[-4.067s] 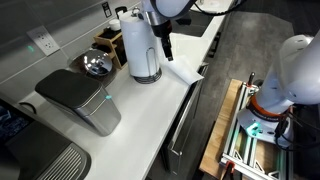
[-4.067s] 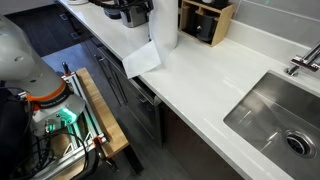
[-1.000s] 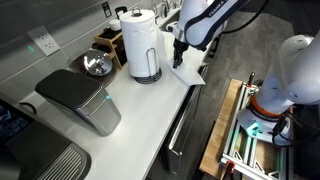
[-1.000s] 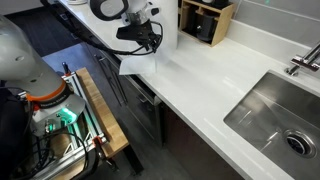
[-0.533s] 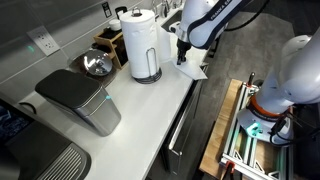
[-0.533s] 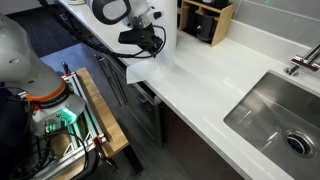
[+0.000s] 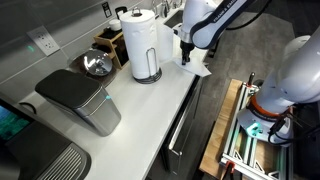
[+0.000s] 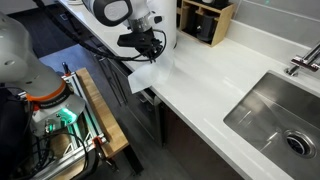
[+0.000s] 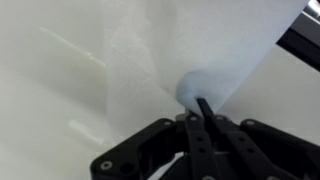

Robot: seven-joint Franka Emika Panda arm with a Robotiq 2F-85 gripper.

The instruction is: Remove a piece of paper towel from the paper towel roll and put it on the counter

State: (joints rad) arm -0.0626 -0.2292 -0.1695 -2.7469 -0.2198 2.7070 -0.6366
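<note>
Thin, white, soft piece of paper towel [image 7: 200, 70]: sits at the straight front edge of the long, smooth white table [image 7: 150, 125], partly over the top and partly past the edge. In both exterior views it reads as a single, roughly square sheet, lightly creased, with its outer part drooping in front of the dark cabinet fronts [image 8: 150, 112]. Whether the sheet rests on the table or hangs just above it cannot be told. In an exterior view it is still joined to the tall white paper towel roll [image 7: 143, 48], which stands upright on a round-based holder with a top knob, further back on the table. Wrist view: the piece of paper towel fills most of the frame, with a faint embossed band running across it, and it is gathered into a small puckered bump at the fingertips. Black two-finger gripper [image 7: 186, 58]: points down above the table edge near the roll. In the wrist view its fingers [image 9: 203, 112] are pressed together, no gap showing, pinching that bunched spot of the sheet. Other items noted: grey boxy appliance [image 7: 80, 98] near the front of the table, round metal bowl [image 7: 96, 65] beside the roll, open wooden box [image 8: 207, 20] against the wall behind the roll, steel sink [image 8: 275, 120] set into the table well apart from the sheet.
</note>
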